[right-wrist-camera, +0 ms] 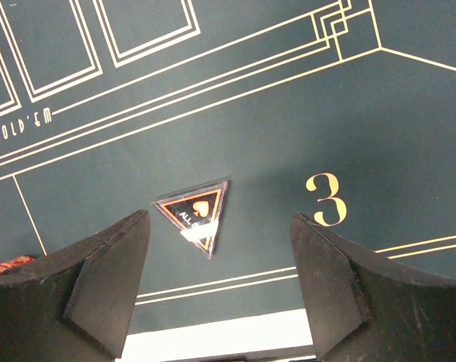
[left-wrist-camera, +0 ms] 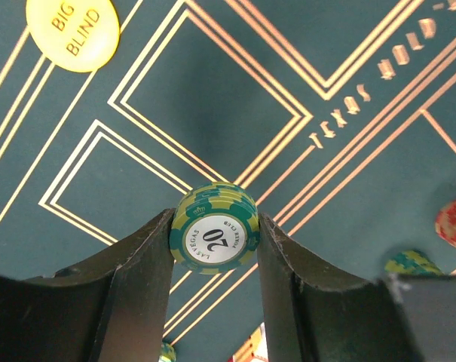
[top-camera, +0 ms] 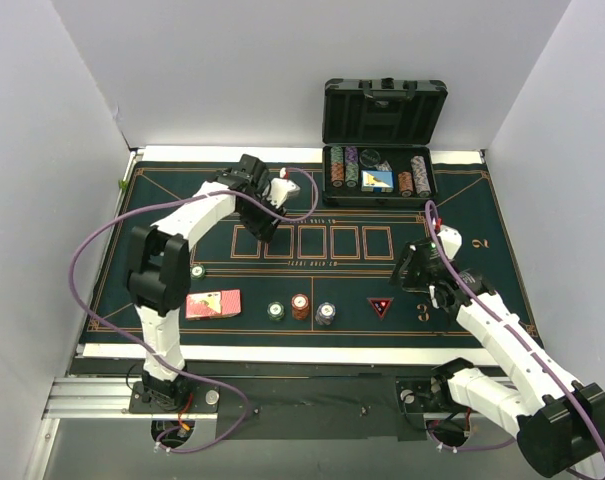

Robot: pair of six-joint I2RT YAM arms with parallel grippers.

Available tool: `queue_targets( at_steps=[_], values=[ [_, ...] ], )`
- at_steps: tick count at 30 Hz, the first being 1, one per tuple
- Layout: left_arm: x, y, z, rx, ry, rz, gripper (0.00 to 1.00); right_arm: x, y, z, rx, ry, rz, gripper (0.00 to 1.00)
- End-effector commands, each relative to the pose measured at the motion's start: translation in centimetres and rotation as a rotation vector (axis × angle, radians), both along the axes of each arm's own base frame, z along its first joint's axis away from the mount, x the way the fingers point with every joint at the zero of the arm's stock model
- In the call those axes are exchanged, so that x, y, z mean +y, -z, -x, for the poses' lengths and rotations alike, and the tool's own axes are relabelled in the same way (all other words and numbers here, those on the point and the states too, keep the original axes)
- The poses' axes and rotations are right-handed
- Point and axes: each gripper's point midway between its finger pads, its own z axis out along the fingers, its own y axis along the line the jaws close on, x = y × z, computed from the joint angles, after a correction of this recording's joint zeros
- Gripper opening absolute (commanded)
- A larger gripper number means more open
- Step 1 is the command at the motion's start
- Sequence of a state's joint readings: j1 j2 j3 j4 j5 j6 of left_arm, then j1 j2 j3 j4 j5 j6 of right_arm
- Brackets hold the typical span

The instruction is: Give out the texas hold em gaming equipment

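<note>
Green stripe-edged poker chips [left-wrist-camera: 212,240], a short stack, sit pinched by the rim in the left tool [left-wrist-camera: 215,225] at lower centre, above the dark green felt mat [left-wrist-camera: 212,113], likely for carrying to a player's spot. The right tool [right-wrist-camera: 220,226] gapes wide over a black triangular marker [right-wrist-camera: 194,213] mid-frame.

Green chips [left-wrist-camera: 214,238] marked 20 are held flat above the mat [top-camera: 502,260]. A green stack [top-camera: 275,312], red stack [top-camera: 300,305] and grey stack [top-camera: 325,314] stand along the mat's near edge. Red-backed cards [top-camera: 213,304] lie at its near left.
</note>
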State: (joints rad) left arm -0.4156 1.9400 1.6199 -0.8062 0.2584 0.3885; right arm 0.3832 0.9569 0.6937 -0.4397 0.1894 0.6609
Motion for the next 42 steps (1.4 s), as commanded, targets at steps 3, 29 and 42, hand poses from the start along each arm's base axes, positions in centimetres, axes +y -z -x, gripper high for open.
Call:
queue_targets(
  at_steps=[3, 29, 42],
  values=[
    [2.3, 2.7, -2.9, 0.042, -0.074, -0.059, 0.06, -0.5, 0.2, 0.6, 0.024, 0.009, 0.004, 0.7],
    [3.0, 5.6, -7.5, -0.033, -0.143, -0.08, 0.4, -0.1, 1.1, 1.3, 0.041, 0.005, -0.034, 0.7],
    [4.3, 1.3, -4.4, -0.07, -0.124, -0.046, 0.93, 0.1, 0.7, 1.2, 0.026, 0.001, -0.047, 0.7]
  ],
)
